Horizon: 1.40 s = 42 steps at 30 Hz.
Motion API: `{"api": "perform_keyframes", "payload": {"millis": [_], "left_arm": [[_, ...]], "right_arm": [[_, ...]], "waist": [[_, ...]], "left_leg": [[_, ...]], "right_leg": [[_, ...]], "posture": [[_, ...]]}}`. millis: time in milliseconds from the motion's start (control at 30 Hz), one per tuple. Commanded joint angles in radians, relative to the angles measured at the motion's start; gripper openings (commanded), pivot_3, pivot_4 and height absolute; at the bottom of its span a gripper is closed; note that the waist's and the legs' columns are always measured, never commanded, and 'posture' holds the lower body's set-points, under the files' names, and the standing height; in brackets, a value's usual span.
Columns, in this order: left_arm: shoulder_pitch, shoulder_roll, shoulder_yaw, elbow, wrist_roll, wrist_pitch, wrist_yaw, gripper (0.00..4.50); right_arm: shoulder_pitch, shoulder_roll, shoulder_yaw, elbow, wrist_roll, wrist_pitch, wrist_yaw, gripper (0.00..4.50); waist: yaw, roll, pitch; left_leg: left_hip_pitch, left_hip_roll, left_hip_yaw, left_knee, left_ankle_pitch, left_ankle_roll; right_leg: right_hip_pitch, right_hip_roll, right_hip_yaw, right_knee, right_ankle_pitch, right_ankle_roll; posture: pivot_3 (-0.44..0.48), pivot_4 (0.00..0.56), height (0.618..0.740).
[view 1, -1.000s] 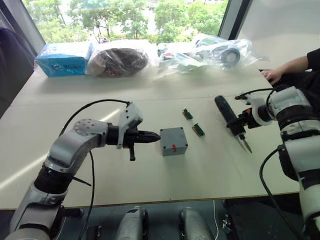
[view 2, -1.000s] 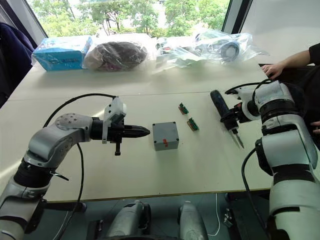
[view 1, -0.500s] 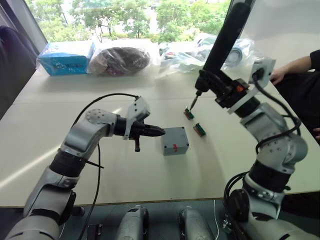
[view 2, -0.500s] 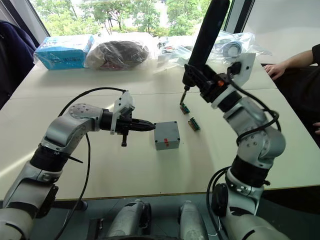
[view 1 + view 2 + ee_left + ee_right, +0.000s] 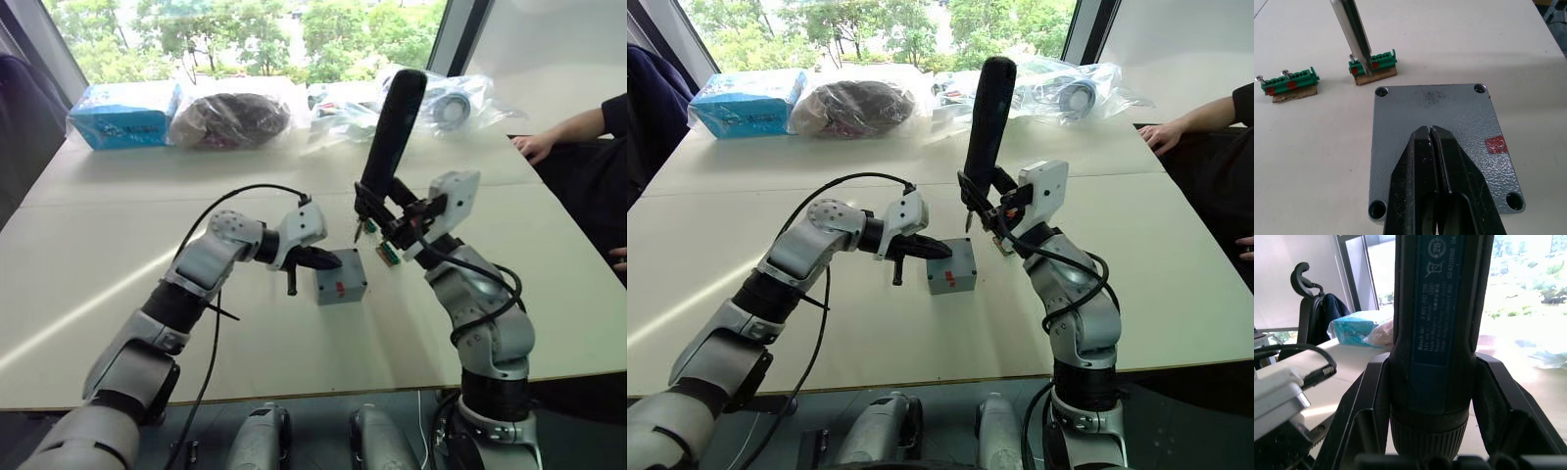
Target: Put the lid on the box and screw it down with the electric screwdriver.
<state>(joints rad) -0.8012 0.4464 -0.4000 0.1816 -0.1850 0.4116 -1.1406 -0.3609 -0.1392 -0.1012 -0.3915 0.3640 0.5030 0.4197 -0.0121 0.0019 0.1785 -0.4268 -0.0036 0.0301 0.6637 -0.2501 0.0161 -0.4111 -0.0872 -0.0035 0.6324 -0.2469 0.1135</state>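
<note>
Left wrist view: the left gripper (image 5: pixel 1431 134), fingers closed and empty, rests over the lid (image 5: pixel 1442 125). The right gripper (image 5: pixel 1427 396) grips the screwdriver (image 5: pixel 390 127) near-upright, bit just beyond the lid's far corner.

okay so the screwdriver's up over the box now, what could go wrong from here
1. The electric screwdriver bit hangs by the green terminal blocks, not over a corner hole of the lid; driving down here could hit them.
2. The left gripper rests shut on the lid; a nudge could slide it off the box.
3. The right gripper grips the tool low, so it might tilt.
</note>
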Motion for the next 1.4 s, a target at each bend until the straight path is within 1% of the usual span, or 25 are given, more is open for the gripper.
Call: {"api": "perform_keyframes", "payload": {"millis": [33, 300, 500, 700, 867, 1133, 1267, 1400], "left_arm": [[0.013, 0.001, -0.004, 0.006, 0.026, 0.008, -0.003, 0.0], [0.027, 0.005, 0.003, -0.022, 0.02, 0.028, 0.0, 0.0], [0.029, 0.006, 0.003, -0.022, 0.022, 0.031, -0.002, 0.0], [0.028, -0.001, 0.0, -0.016, 0.023, 0.028, -0.001, 0.0], [0.044, 0.002, -0.005, -0.026, 0.027, 0.028, 0.001, 0.0], [0.065, 0.007, -0.002, -0.049, 0.025, 0.04, 0.008, 0.0], [0.073, 0.007, 0.0, -0.057, 0.024, 0.045, 0.012, 0.0], [0.084, 0.004, -0.002, -0.07, 0.024, 0.049, 0.019, 0.0]], "right_arm": [[-0.007, -0.003, 0.009, -0.034, 0.002, -0.067, -0.01, 1.79], [0.02, -0.023, 0.036, -0.012, -0.015, -0.102, -0.018, 1.79], [0.02, -0.034, 0.031, -0.015, 0.0, -0.097, -0.027, 1.79], [0.066, -0.044, 0.065, 0.008, -0.009, -0.094, -0.015, 1.79], [0.12, -0.049, 0.097, 0.06, -0.04, -0.106, -0.024, 1.79], [0.146, -0.055, 0.151, 0.097, -0.084, -0.07, -0.05, 1.79], [0.15, -0.052, 0.153, 0.114, -0.089, -0.066, -0.061, 1.79], [0.164, -0.047, 0.147, 0.125, -0.083, -0.065, -0.066, 1.79]], "waist": [[0.001, 0.0, 0.0], [0.0, 0.0, 0.0], [0.001, 0.0, 0.0], [0.001, 0.0, 0.0], [0.0, -0.003, -0.003], [0.0, -0.012, -0.011], [0.0, -0.014, -0.014], [0.0, -0.015, -0.017]], "left_leg": [[0.0, 0.0, 0.0, 0.0, 0.0, 0.0], [0.0, 0.0, 0.0, 0.0, 0.0, 0.0], [0.0, 0.0, 0.0, 0.0, 0.0, 0.0], [0.001, 0.0, 0.0, 0.0, 0.0, 0.0], [0.002, 0.0, -0.001, 0.0, 0.0, 0.0], [0.01, 0.002, -0.001, 0.0, 0.0, 0.0], [0.017, 0.002, -0.001, -0.003, -0.001, 0.001], [0.018, 0.002, -0.001, -0.003, -0.001, 0.001]], "right_leg": [[0.0, 0.0, 0.0, 0.0, 0.0, 0.0], [0.0, 0.0, 0.0, 0.0, 0.0, 0.0], [0.0, 0.0, 0.0, 0.0, 0.0, 0.0], [0.001, 0.0, 0.0, 0.0, 0.0, 0.0], [0.003, 0.0, 0.0, 0.0, 0.0, 0.0], [0.01, 0.0, 0.0, 0.0, -0.001, -0.002], [0.016, -0.001, 0.0, -0.002, -0.003, -0.005], [0.016, -0.001, 0.0, -0.002, -0.004, -0.006]], "posture": [[0.0, 0.15, 0.74], [0.0, 0.15, 0.74], [0.0, 0.15, 0.74], [0.0, 0.15, 0.74], [0.0, 0.15, 0.74], [0.0, 0.15, 0.74], [0.0, 0.15, 0.74], [0.0, 0.15, 0.74]]}}
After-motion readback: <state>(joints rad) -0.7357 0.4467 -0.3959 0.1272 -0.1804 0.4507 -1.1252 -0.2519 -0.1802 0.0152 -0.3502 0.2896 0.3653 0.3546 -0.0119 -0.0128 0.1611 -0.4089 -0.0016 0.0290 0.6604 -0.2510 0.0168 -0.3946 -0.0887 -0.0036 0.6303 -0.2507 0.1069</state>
